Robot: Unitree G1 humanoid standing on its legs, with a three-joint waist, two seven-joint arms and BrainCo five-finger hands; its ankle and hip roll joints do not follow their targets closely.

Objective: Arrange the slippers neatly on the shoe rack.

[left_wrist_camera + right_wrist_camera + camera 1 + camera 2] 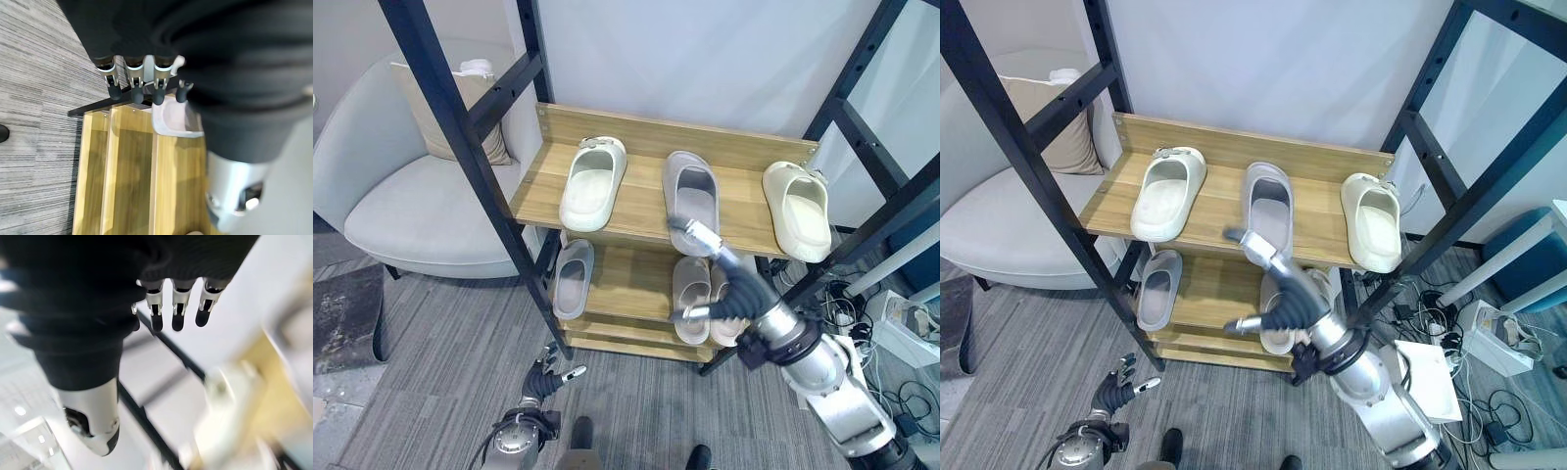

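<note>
Left eye view: left hand (548, 380) hangs low over the carpet (431, 392), fingers loose; the shoe rack (636, 127) holds cream slippers (592, 182) flanking a grey slipper (691, 192); right hand (729, 284) nearby, fingers spread, empty.

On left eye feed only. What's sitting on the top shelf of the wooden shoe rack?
Observer: Three slippers on the top shelf: a left cream slipper, a middle grey slipper and a right cream slipper.
Operator: Right hand?
Observer: The right hand is raised in front of the rack, fingers spread, holding nothing. One fingertip overlaps the middle grey slipper's near end; I can't tell if it touches.
Operator: Lower shelf?
Observer: The lower shelf has a lower grey slipper at its left end and a pale pair to the right, partly behind the right hand.
</note>
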